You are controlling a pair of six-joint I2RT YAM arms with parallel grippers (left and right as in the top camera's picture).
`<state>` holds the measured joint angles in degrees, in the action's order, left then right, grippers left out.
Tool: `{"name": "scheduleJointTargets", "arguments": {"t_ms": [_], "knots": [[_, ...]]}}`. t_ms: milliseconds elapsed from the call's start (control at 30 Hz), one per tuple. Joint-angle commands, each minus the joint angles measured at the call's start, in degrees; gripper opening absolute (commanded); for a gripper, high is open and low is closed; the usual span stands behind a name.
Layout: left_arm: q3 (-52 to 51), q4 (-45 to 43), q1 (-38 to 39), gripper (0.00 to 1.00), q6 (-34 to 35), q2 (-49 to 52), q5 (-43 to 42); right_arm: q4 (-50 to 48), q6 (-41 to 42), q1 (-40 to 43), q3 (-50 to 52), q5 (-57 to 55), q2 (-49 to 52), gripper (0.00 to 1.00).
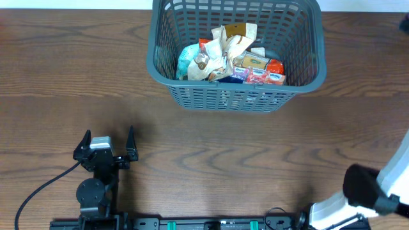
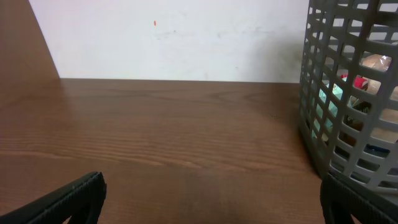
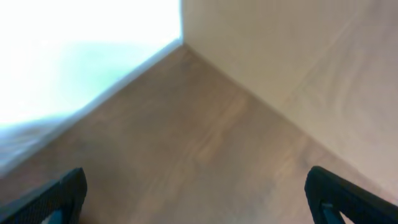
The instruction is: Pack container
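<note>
1. The container (image 1: 230,97) stands at the far middle of the table (image 1: 64,64). Snack packs (image 1: 230,61) are heaped on its floor.
2. The left gripper (image 1: 108,135) sits at the near edge, well apart from the container, with its fingers spread wide and nothing between them.
3. The right gripper (image 3: 199,202) is high at the near right. Its wrist view shows the fingers apart over bare wood, holding nothing.
4. Step in hand: no loose pack shows on the table, so packing appears finished or nearly so.
5. Next move: if another pack remains, it must first be found out of view. Otherwise the arms need only hold clear.
</note>
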<state>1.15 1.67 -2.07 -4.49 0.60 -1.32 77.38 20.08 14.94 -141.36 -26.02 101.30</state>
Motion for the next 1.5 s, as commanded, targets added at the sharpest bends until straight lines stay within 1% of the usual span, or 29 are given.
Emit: {"name": "scheduleJointTargets", "arguments": {"t_ms": [0, 133, 233, 367, 467, 600, 733, 867, 933, 1033, 1100, 1267, 1467], "knots": [[-0.92, 2.43, -0.28, 0.99, 0.48, -0.37, 0.87, -7.96, -0.39, -3.52, 7.80, -0.52, -4.46, 0.99], [-0.92, 2.43, -0.26, 0.99, 0.48, -0.37, 0.85, -25.38, -0.39, -8.09, 24.57, 3.80, -12.74, 0.99], [-0.92, 2.43, -0.28, 0.99, 0.50, -0.37, 0.85, -38.42, -0.39, -11.45, 39.58, 5.90, -20.37, 0.99], [-0.92, 2.43, -0.26, 0.99, 0.50, -0.37, 0.85, -47.74, -0.35, -15.26, 57.35, 6.19, -30.73, 0.99], [-0.92, 2.40, -0.28, 0.99, 0.50, -0.37, 0.87, -51.30, -0.37, -16.94, 68.67, 8.15, -37.90, 0.99], [-0.92, 2.43, -0.26, 0.99, 0.50, -0.37, 0.85, -53.75, -0.33, -17.07, 81.07, 9.99, -46.69, 0.99], [-0.92, 2.43, -0.28, 0.99, 0.50, -0.37, 0.85, -56.52, -0.39, -17.07, 91.01, 9.97, -54.21, 0.99], [-0.92, 2.40, -0.26, 0.99, 0.50, -0.37, 0.87, -62.71, -0.66, -17.07, 103.43, 9.97, -63.39, 0.99], [-0.92, 2.43, -0.26, 0.99, 0.50, -0.37, 0.85, -67.21, -2.19, -17.07, 109.85, 10.97, -67.52, 0.99], [-0.92, 2.40, -0.28, 0.99, 0.50, -0.37, 0.87, -74.18, -7.45, -17.07, 118.81, 14.56, -72.83, 0.99], [-0.92, 2.40, -0.28, 0.99, 0.50, -0.37, 0.87, -76.41, -8.15, -17.05, 123.45, 14.91, -75.87, 0.99], [-0.92, 2.40, -0.28, 0.99, 0.50, -0.37, 0.85, -76.94, -8.13, -17.00, 129.50, 14.91, -80.46, 0.99], [-0.92, 2.43, -0.28, 0.99, 0.50, -0.37, 0.85, -76.98, -8.17, -17.00, 133.20, 14.25, -82.12, 0.99]]}}
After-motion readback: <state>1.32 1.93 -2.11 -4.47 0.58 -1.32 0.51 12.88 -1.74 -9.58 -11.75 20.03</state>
